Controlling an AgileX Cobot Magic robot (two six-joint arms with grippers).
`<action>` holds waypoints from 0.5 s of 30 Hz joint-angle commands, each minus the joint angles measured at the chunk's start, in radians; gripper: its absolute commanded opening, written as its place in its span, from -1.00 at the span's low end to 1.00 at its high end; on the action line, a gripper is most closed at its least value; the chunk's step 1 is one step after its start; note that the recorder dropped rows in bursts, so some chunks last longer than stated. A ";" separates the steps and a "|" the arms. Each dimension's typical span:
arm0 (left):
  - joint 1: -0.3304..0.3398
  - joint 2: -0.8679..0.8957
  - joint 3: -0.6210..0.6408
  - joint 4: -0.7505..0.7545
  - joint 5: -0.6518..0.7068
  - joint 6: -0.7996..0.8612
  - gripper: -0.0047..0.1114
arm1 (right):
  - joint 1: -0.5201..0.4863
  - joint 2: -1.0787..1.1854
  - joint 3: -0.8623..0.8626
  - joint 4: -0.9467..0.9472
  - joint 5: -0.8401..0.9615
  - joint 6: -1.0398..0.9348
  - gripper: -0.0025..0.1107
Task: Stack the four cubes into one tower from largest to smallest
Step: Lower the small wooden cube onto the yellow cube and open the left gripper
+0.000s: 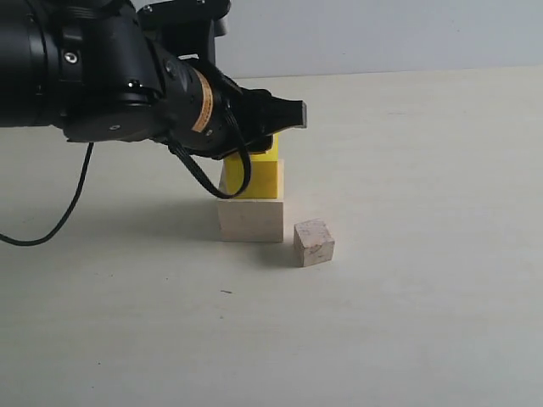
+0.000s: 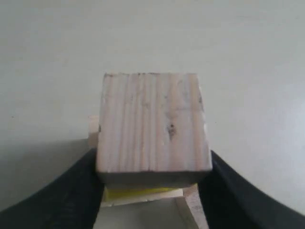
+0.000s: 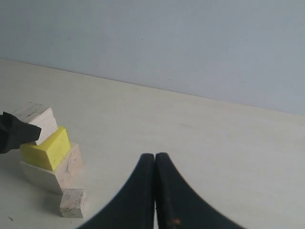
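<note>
While the left pincer [image 1: 273, 127] clamps the medium cube [image 2: 152, 124] right over the yellow cube [image 1: 254, 180] on the large cube [image 1: 250, 220], the small cube [image 1: 314, 243] sits just right of them on the counter [image 1: 424, 297]; the right pincer [image 3: 155, 183] is closed and empty.

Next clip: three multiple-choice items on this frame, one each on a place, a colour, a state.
1. Where is the small cube? A in a bowl; B on the table beside the large cube; C in an end effector.
2. Colour of the cube on the large cube? A red; B yellow; C blue.
3. The right end effector is: A wide open; B gripping a cube; C shut, empty.
Answers: B, it rests on the table; B, the yellow cube sits there; C, fingers meet, nothing between.
</note>
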 commanded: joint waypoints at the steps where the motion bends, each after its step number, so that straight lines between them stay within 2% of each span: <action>1: -0.005 0.009 -0.006 0.027 0.034 -0.028 -0.88 | 0.002 -0.003 0.004 -0.004 -0.012 0.003 -0.96; 4: -0.005 0.009 -0.006 0.027 0.032 -0.026 -0.87 | 0.002 -0.003 0.004 -0.004 -0.012 0.003 -0.96; 7: -0.005 0.009 -0.006 0.027 0.007 -0.026 -0.75 | 0.002 -0.003 0.004 -0.004 -0.012 0.003 -0.96; 15: -0.011 0.007 -0.006 0.010 -0.046 -0.026 -0.07 | 0.002 -0.003 0.004 -0.004 -0.012 0.003 -0.96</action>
